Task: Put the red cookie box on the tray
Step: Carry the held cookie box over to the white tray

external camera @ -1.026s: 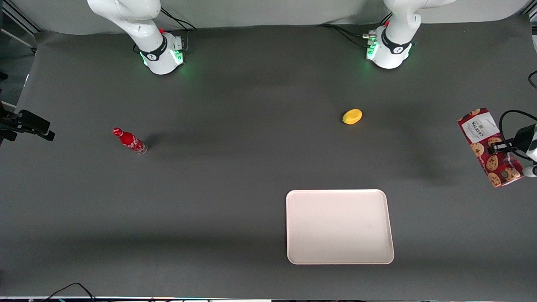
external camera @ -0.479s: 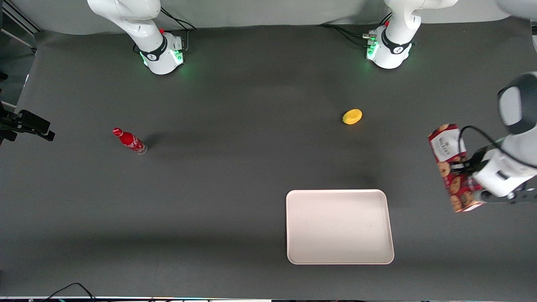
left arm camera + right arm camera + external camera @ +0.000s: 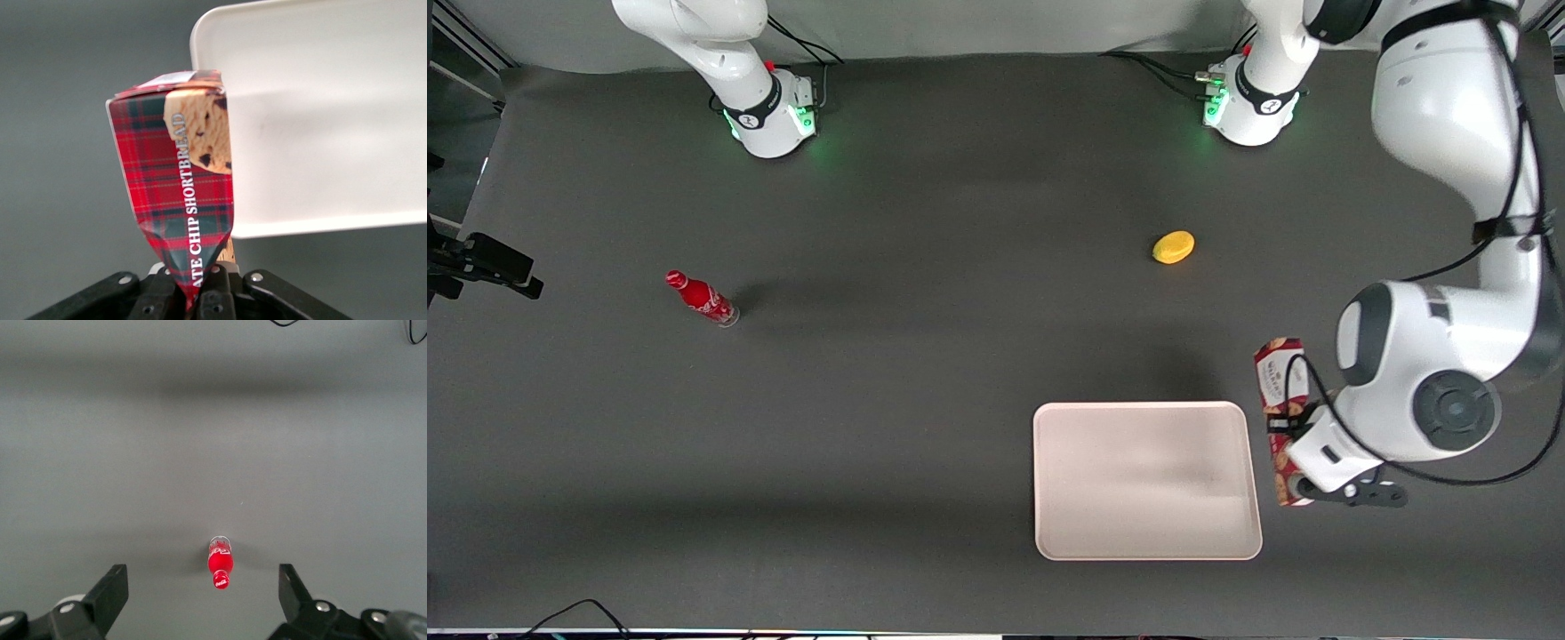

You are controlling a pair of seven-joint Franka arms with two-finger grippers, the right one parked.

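The red cookie box (image 3: 1280, 391), dark-red tartan with a white label at its end, hangs in the air just beside the tray's edge toward the working arm's end of the table. My left gripper (image 3: 1288, 444) is shut on the box's middle, partly covered by the arm. In the left wrist view the box (image 3: 180, 193) is pinched and creased between the fingers (image 3: 217, 293), with the gripper (image 3: 195, 293) shut on it. The off-white tray (image 3: 1147, 480) lies flat on the dark table, and its corner (image 3: 320, 120) shows beside the box.
A yellow lemon-like object (image 3: 1173, 247) lies farther from the front camera than the tray. A red soda bottle (image 3: 701, 299) stands toward the parked arm's end, seen also in the right wrist view (image 3: 221, 567). Cables run along the table's front edge (image 3: 578, 613).
The left arm has carried the box from the table's end toward the tray and nearer the front camera. The box has turned more upright. The grip has stayed shut.
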